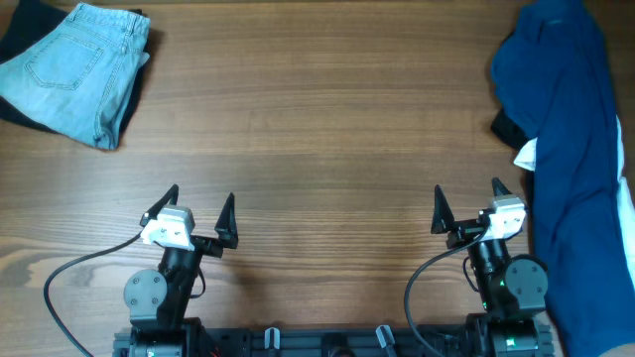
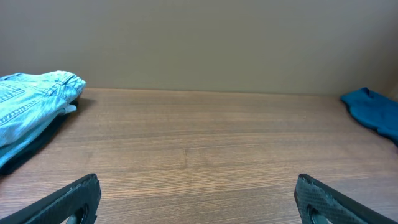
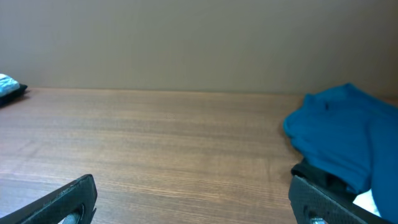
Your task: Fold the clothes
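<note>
The light-blue denim shorts lie folded at the table's far left corner, on top of a dark garment. They also show at the left edge of the left wrist view. My left gripper is open and empty near the front edge, well short of the shorts; in its own view only bare wood lies between the fingers. My right gripper is open and empty near the front right; its view shows bare wood between the fingers.
A pile of dark-blue cloth with black and white bits runs down the table's right side, just right of my right gripper; it shows in the right wrist view and the left wrist view. A dark garment lies under the shorts.
</note>
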You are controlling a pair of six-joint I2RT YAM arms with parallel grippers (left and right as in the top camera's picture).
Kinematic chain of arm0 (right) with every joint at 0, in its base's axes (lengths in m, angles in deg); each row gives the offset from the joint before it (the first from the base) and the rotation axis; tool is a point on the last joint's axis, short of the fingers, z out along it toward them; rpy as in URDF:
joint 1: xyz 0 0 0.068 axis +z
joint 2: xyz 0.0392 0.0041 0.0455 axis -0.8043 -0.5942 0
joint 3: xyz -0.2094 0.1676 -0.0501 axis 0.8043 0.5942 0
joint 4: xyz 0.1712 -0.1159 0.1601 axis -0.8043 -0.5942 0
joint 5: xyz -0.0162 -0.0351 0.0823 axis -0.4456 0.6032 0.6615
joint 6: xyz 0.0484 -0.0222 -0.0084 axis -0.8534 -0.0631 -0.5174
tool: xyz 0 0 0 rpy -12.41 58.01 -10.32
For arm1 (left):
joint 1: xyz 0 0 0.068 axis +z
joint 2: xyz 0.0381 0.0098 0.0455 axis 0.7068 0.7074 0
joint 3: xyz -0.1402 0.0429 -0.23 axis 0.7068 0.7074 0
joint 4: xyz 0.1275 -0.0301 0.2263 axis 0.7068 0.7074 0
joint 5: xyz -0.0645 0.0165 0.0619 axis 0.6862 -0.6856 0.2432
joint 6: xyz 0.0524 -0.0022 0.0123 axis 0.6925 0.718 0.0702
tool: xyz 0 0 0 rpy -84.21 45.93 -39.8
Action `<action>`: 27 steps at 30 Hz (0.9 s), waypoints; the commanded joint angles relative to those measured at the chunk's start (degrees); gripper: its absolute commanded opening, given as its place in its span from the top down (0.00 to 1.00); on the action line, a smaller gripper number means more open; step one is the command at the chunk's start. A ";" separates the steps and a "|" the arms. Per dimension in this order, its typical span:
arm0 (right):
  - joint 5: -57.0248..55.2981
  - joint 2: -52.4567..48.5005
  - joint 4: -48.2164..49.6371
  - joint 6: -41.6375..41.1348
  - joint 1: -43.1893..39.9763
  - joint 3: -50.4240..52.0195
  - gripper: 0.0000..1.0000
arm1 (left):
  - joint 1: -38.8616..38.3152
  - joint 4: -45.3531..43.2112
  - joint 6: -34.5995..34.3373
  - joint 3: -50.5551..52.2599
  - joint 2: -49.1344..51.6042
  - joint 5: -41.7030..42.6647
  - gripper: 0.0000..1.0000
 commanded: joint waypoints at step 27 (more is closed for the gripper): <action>-0.37 3.43 0.24 2.14 0.17 0.07 0.00 | -0.37 0.17 -0.72 0.33 -0.31 -0.15 0.00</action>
